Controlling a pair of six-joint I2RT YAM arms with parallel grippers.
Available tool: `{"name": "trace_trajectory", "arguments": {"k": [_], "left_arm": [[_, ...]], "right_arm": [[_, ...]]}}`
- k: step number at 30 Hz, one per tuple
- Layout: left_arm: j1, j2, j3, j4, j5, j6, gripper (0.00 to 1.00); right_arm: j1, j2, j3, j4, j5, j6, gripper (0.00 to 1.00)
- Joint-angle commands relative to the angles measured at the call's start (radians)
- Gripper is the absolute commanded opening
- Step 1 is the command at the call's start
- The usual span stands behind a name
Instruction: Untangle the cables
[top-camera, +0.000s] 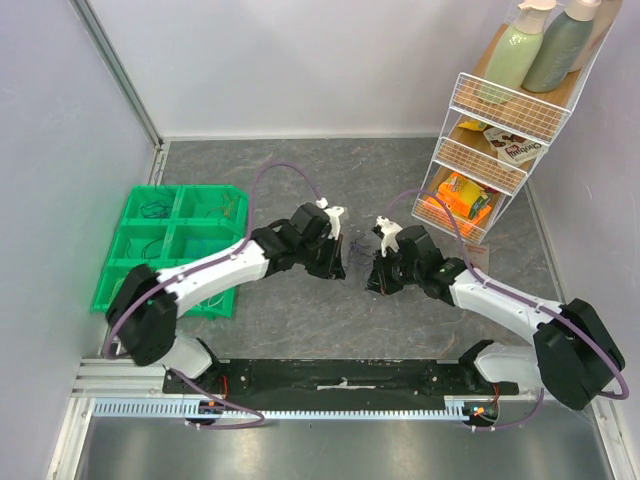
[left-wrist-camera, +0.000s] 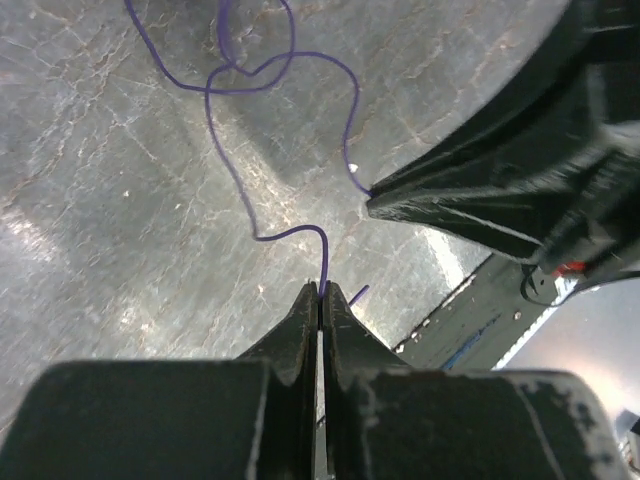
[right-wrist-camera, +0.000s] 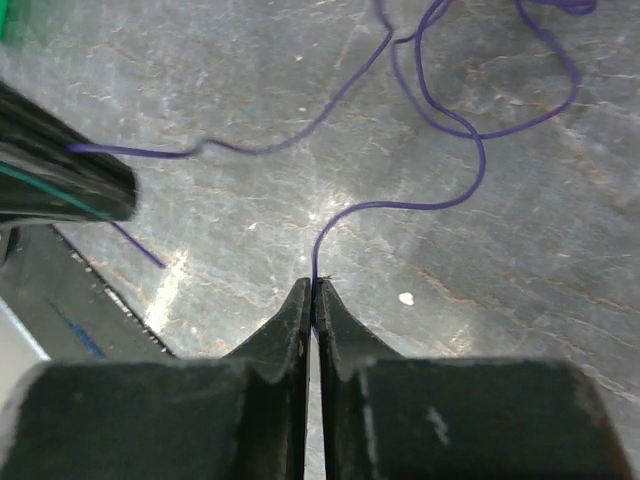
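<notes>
Got both arms reaching in toward the middle of the grey bench (top-camera: 300, 320), tips pointed at each other, close but not touching. Checking the left wrist cam first: finding the left hand (left-wrist-camera: 321, 292) squeezed fully closed, no gap between the fingers, gripping a thin purple cable (left-wrist-camera: 324, 262) right at the tips. Also spotting a short purple stub poking out just beside those fingertips. Same deal on the right wrist cam: seeing the right hand (right-wrist-camera: 312, 285) pinched tight too, clamping purple cable at its very tip.

Following the cable up from the left hand: curls left, climbs, twists into a couple of overlapping loops near the top edge, then drops back down to the right hand's tip. Looks much the same from the other side, arcing right into big crossed loops, with one strand running across to the left hand. Can't tell whether one cable or two crossed ones, with the loops running off frame.

Barely making it out from the top cam, just a faint squiggle in the gap between the two hands, mid-bench.

Off to the left, seeing a green compartment tray (top-camera: 190, 190), with the left arm crossing over its near corner. Over on the right, spotting a white wire rack (top-camera: 505, 105) with bottles (top-camera: 515, 50) up top and an orange packet (top-camera: 460, 200) on a lower shelf.
</notes>
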Motion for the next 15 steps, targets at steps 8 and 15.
{"name": "trace_trajectory", "arguments": {"k": [8, 15], "left_arm": [[0.018, 0.255, 0.122, 0.168, 0.064, -0.092, 0.27], [0.012, 0.283, 0.162, 0.134, -0.025, -0.052, 0.92]], "right_arm": [[-0.005, -0.219, -0.022, -0.071, 0.453, 0.173, 0.66], [-0.005, -0.408, 0.006, -0.159, 0.562, 0.146, 0.68]]}}
